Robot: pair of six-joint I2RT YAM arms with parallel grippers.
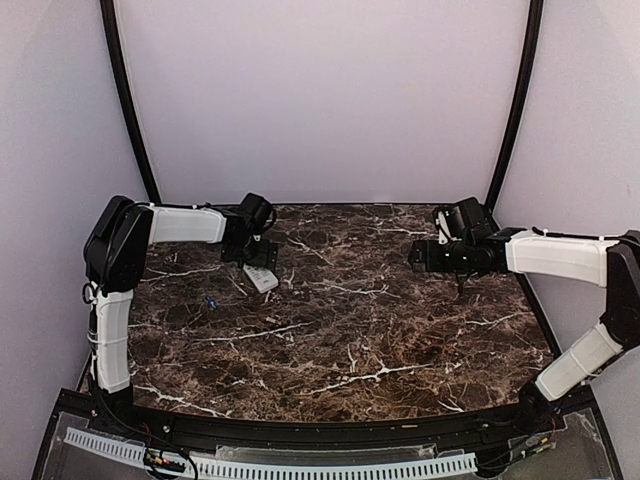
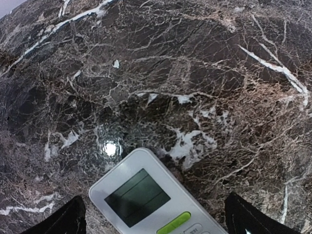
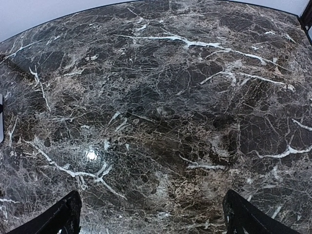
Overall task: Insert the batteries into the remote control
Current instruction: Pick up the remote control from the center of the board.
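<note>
No readable text, remote control [image 2: 151, 199] display — blank

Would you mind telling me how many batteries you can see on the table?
1. A bluish battery lies on the marble table, apart from the remote control, to its left and nearer the arm bases. A second may be hidden or lost against the veining.

One remote control [image 1: 261, 279], one bluish battery [image 1: 213, 301], two arms, left arm [image 1: 118, 300] and right arm [image 1: 560, 256], two grippers, left gripper [image 1: 260, 256] and right gripper [image 1: 418, 256], one marble table [image 1: 400, 340]
</note>
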